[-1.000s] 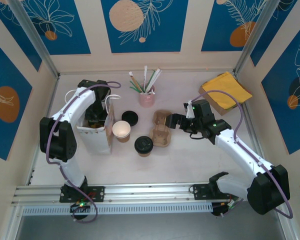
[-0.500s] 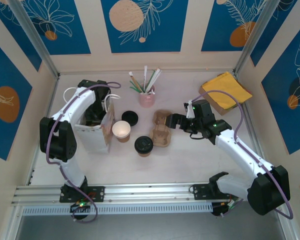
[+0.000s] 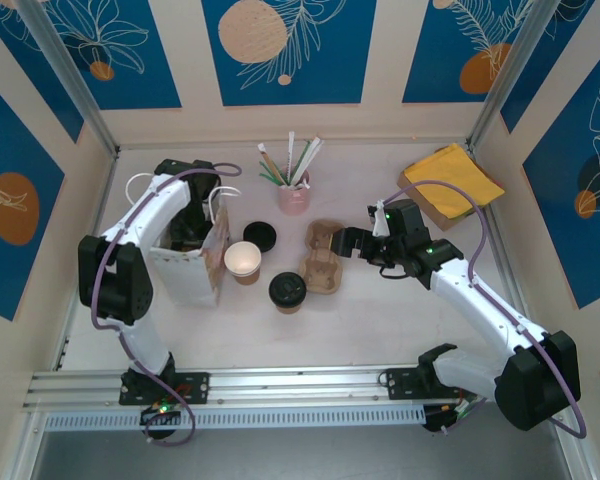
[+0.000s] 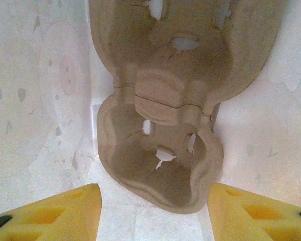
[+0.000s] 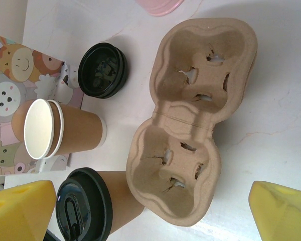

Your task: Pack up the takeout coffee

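White table [image 3: 380, 320]: left arm [image 3: 140, 220] reaches into bag [image 3: 192, 278].

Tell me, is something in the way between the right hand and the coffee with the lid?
Yes. The brown cup carrier lies on the table between the open right hand and the takeout coffee, its end right beside the cup. It is low, so the hand could probably pass over it.
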Robot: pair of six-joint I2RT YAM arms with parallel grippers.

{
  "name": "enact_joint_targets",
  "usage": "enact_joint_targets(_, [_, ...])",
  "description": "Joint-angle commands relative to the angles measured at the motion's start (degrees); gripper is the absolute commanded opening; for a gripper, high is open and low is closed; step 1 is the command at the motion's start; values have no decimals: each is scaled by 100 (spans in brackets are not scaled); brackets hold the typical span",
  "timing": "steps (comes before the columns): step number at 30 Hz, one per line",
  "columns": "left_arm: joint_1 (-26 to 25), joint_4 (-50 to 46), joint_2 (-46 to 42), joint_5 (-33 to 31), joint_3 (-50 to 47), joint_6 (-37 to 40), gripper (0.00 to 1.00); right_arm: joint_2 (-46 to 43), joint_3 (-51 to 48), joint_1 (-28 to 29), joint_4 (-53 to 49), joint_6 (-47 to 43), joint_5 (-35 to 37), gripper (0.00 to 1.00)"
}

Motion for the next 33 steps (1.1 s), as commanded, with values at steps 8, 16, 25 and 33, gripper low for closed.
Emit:
enact_joint_targets(8, [2,-140,-345,124,74,-22,57,-174,-42,137,-122,85,80,99])
enact_joint_targets(16, [1,-104,-356,133,144,-17,57,-169,26,212,-153,86,149,99])
enact_joint_targets(25, [2,-110,-351,150,243,-30,58,-118,132,245,-169,25,147,99])
enact_joint_targets(33, [3,-166,-427,100,360,-59,61,-56,199,271,-165,-26,106,99])
